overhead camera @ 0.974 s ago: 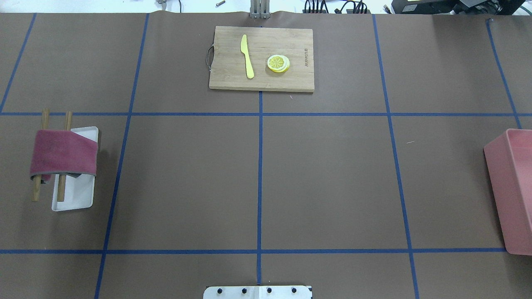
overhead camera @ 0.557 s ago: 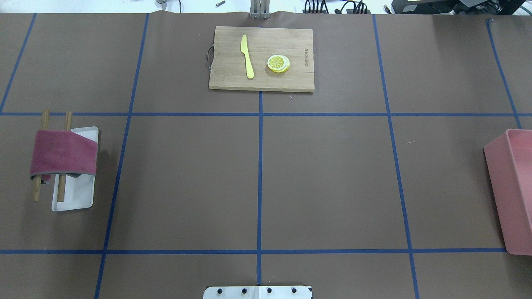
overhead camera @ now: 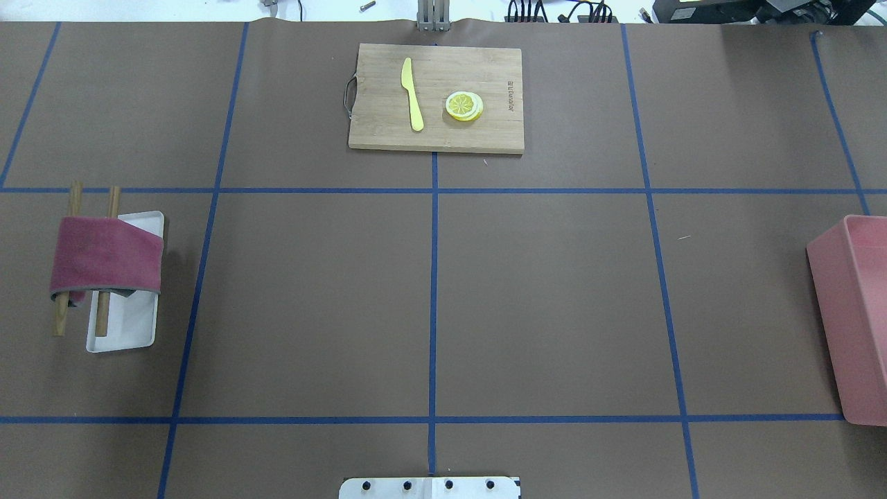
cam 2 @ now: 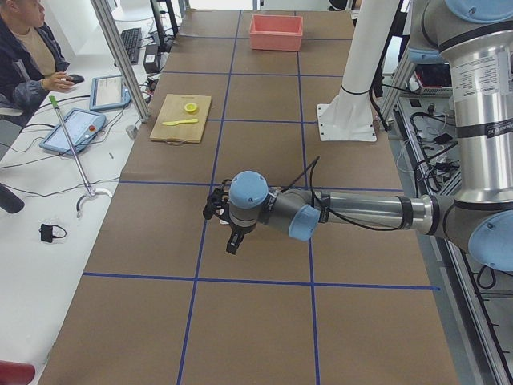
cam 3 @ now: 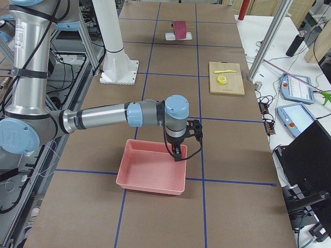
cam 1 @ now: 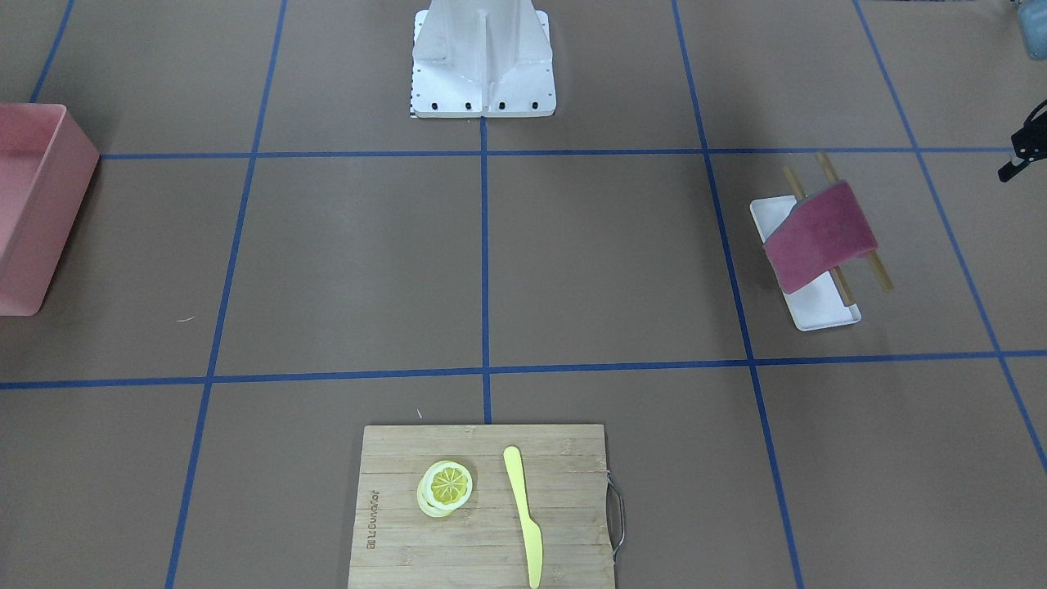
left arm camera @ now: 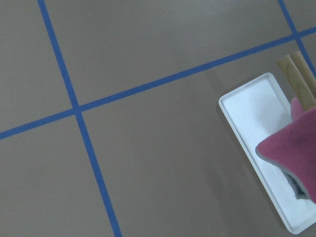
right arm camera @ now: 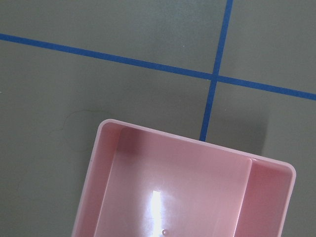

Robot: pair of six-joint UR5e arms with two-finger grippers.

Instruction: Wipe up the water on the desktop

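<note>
You see left tool (cam 2: pixel 232 241) over desk (overhead camera: pixel 540 305) near maroon cloth (overhead camera: pixel 104 255), right tool (cam 3: pixel 178 152) above pink bin (cam 3: pixel 152 168); both are empty; cannot tell whether either is open or closed.

Six views of one brown, blue-taped desktop (overhead camera: pixel 312 305).
Overhead and front-facing views look steeply down from opposite sides, sharing the bamboo cutting board (overhead camera: pixel 374 132); end cameras look along the table; wrist cameras look closely down: white rectangular tray (left arm camera: pixel 247 113) near the left gripper (cam 2: pixel 232 245), pink plastic bin (right arm camera: pixel 113 163) under the right gripper (cam 3: pixel 178 154).
</note>
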